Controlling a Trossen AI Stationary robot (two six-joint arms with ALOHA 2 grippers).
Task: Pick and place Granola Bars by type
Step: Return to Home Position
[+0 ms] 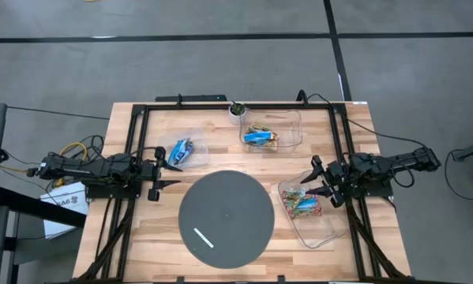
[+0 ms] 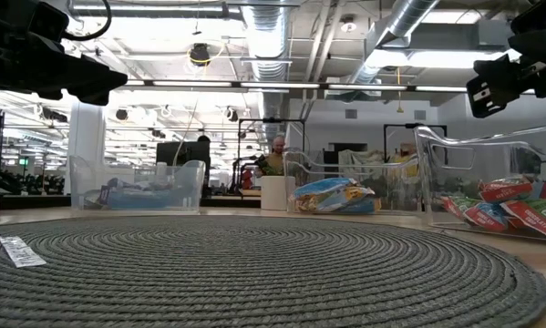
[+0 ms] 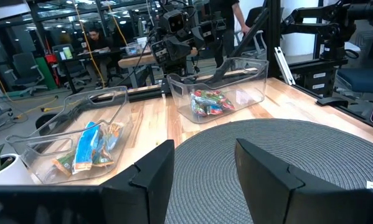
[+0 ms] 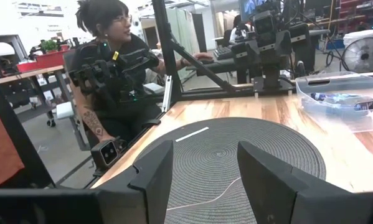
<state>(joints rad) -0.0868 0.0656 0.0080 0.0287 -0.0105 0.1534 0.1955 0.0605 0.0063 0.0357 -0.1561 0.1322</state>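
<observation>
Granola bars lie in three clear bins. Blue-and-white bars (image 1: 181, 151) fill the left bin, bright blue ones (image 1: 260, 137) the far bin, and red, orange and green ones (image 1: 302, 205) the right bin. My left gripper (image 1: 163, 175) is open and hovers between the left bin and the round grey mat (image 1: 227, 217). My right gripper (image 1: 313, 180) is open above the far end of the right bin. The left wrist view shows the far bin's bars (image 3: 89, 146) and the right bin's bars (image 3: 208, 102). Neither gripper holds anything.
A thin white stick (image 1: 203, 237) lies on the mat near its near-left edge. A small white pot with a plant (image 1: 237, 111) stands at the far edge beside the far bin. A black frame runs around the table. A seated person (image 4: 111, 68) shows beyond the table's near side.
</observation>
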